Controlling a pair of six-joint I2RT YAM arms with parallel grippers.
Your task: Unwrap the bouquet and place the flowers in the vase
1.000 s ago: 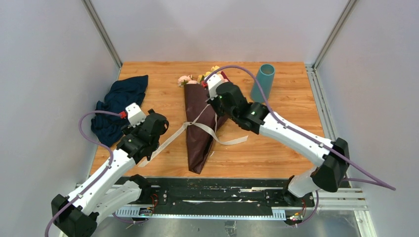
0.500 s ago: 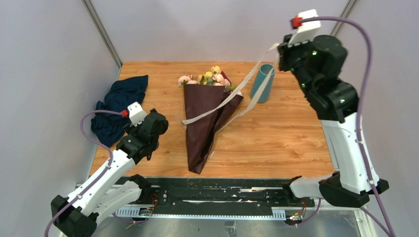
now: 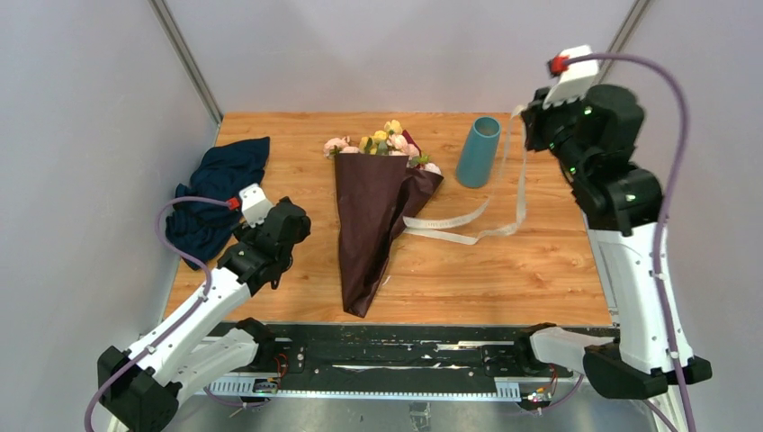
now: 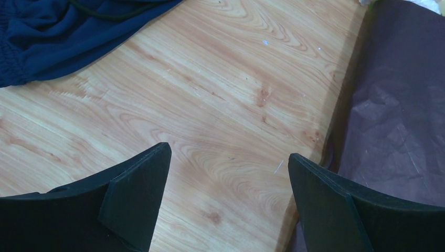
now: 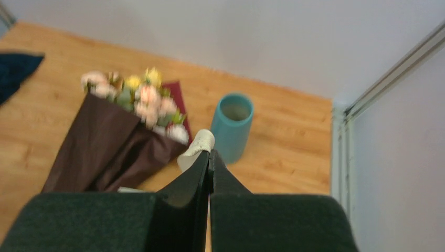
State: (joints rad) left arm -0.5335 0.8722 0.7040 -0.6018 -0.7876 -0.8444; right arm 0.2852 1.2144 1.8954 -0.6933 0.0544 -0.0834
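The bouquet (image 3: 369, 216) lies on the wooden table in dark maroon paper, and its flowers (image 3: 382, 144) point to the far side. A beige ribbon (image 3: 468, 220) hangs loose, its lower loops on the table right of the paper. High at the right, my right gripper (image 3: 529, 112) is shut on the ribbon's upper end (image 5: 197, 147). The teal vase (image 3: 478, 151) stands upright between the bouquet and that arm. My left gripper (image 4: 228, 152) is open and empty, low over bare wood, just left of the paper's edge (image 4: 393, 115).
A dark navy cloth (image 3: 216, 193) lies crumpled at the table's left edge, behind my left gripper. Grey walls with metal rails close in the sides and back. The black mounting rail (image 3: 387, 346) runs along the near edge.
My right arm rose from the bouquet and swung up to the right, pulling the ribbon free. The ribbon went from taut to slack. The left arm barely shifted.
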